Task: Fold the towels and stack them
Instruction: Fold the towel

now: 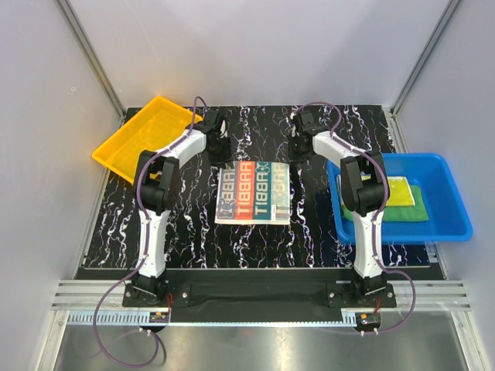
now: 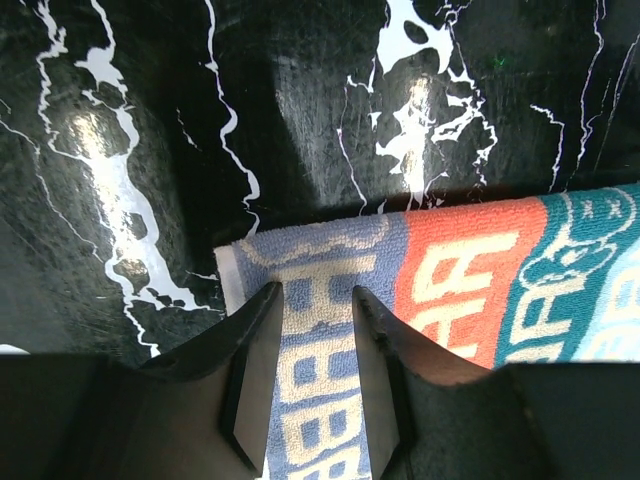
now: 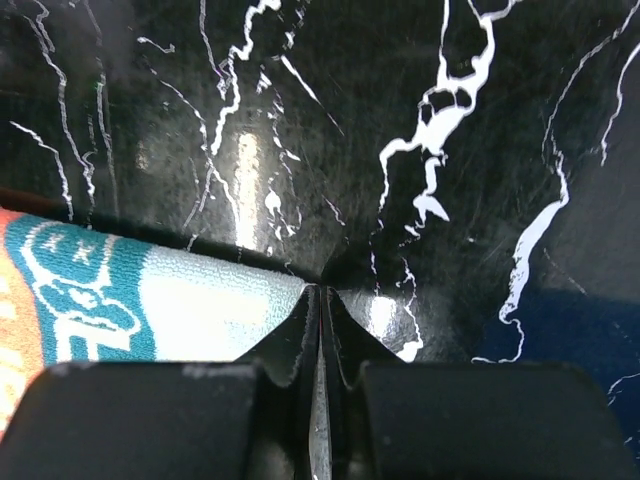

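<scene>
Printed towel (image 1: 254,193) lies flat on the table (image 1: 317,232). It's soft and floppy, so I'd grab the far corners. My left gripper (image 2: 315,292) straddles one, half-open. My right gripper (image 3: 320,292) is closed at the other, can't tell if it caught cloth.

The printed towel (image 1: 254,193) shows blue-grey, orange-red and teal bands with cream letters on a black, white-veined table (image 1: 309,224); right, a yellow towel (image 1: 398,189) and a green towel (image 1: 414,213) in a blue bin (image 1: 456,224).
</scene>
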`<act>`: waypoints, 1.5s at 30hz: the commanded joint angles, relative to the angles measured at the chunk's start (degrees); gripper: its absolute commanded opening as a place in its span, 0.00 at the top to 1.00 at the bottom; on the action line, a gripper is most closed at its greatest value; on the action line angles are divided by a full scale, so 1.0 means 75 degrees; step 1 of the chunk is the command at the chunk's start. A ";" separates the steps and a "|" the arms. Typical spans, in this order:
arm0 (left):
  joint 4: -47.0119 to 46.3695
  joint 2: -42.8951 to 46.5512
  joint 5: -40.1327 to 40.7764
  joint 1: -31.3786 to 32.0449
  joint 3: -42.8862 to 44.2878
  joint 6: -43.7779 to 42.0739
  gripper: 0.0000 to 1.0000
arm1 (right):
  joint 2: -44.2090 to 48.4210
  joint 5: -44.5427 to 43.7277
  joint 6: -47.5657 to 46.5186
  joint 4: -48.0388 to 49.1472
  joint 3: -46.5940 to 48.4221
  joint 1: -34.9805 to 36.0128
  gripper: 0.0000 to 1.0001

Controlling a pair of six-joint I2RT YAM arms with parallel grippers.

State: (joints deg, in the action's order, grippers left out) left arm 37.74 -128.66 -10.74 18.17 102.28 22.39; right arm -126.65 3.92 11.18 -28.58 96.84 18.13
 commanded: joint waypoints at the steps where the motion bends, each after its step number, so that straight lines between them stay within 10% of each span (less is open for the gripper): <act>1: -0.0028 -0.0025 0.0424 -0.0021 0.0308 -0.0301 0.61 | -0.0164 -0.0322 -0.0307 -0.0197 0.0482 -0.0015 0.92; 18: -0.0285 0.0139 0.0272 -0.0009 -0.0219 -0.0150 0.58 | 0.0446 0.1422 0.0700 -0.0092 0.0319 0.0032 0.92; 38: 0.0242 0.0232 0.1069 0.0003 -0.0429 -0.0091 0.58 | -0.0059 -0.1168 -0.0131 -0.0069 -0.0115 0.0301 0.99; 45: 0.0313 0.1228 0.0216 -0.0009 -0.0524 -0.0301 0.57 | 0.0586 0.0107 -0.0680 -0.0359 0.0189 0.0290 0.81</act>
State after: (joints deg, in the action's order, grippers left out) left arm 38.37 -125.75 -6.72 18.79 98.67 21.78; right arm -126.89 1.63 10.13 -28.77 97.14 20.62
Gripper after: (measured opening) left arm 0.423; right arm 0.160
